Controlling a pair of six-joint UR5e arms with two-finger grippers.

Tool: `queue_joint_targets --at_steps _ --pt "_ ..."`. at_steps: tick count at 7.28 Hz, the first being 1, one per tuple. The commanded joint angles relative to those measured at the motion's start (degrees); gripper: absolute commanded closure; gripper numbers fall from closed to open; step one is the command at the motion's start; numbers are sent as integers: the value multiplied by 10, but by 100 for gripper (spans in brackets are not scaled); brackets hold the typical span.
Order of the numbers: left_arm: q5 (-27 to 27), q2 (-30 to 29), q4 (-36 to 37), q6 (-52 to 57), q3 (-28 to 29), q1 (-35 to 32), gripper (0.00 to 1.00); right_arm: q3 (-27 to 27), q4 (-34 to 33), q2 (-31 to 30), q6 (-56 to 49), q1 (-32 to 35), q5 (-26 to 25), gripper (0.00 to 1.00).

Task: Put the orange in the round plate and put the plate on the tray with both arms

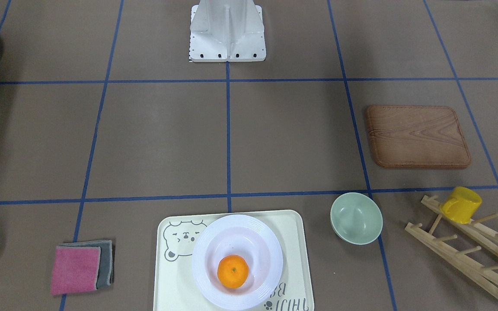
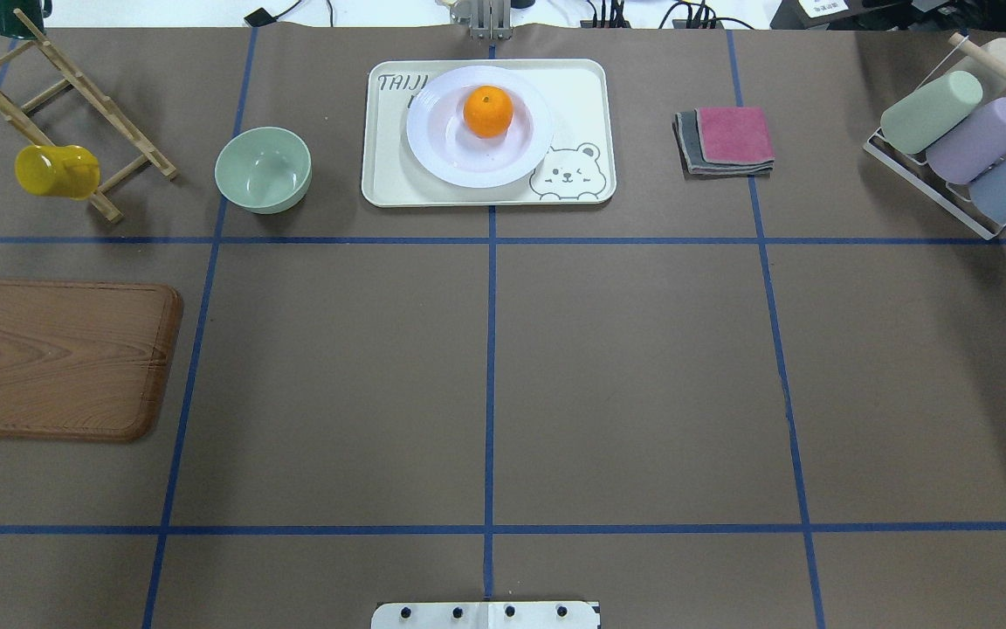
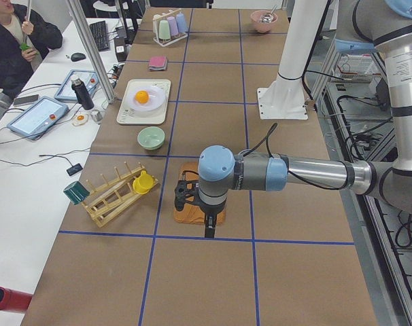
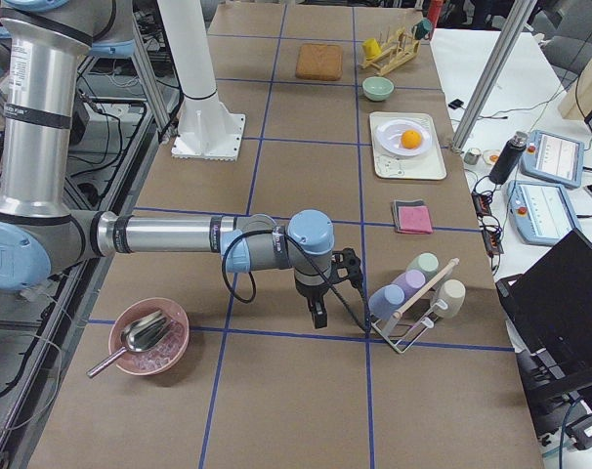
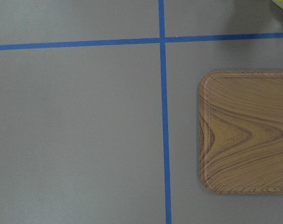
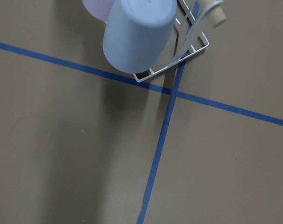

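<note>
The orange (image 2: 487,111) lies inside the white round plate (image 2: 442,140), a little off its centre. The plate rests on the cream tray (image 2: 389,166) with the bear drawing, at the table's far middle edge; the orange (image 1: 233,271), the plate (image 1: 237,229) and the tray (image 1: 294,242) also show in the front-facing view. Both arms are drawn back, far from the tray. The left gripper (image 3: 209,227) hangs beside the wooden board (image 3: 199,210), and the right gripper (image 4: 318,313) hangs near the cup rack (image 4: 413,293). Only the side views show them, so I cannot tell whether they are open or shut.
A pale green bowl (image 2: 263,169) stands left of the tray, and folded pink and grey cloths (image 2: 726,140) lie to its right. A wooden peg rack holds a yellow cup (image 2: 56,170). A pink bowl with a spoon (image 4: 149,337) sits near the right arm. A person (image 3: 15,41) sits beside the table.
</note>
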Motion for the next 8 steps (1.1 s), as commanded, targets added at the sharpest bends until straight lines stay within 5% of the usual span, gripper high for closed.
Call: queue_joint_targets --at_steps 1,8 --pt "0 0 0 0 2 0 2 -7 0 -8 4 1 6 0" --pt "0 1 1 -1 5 0 2 -8 6 -6 31 2 3 0"
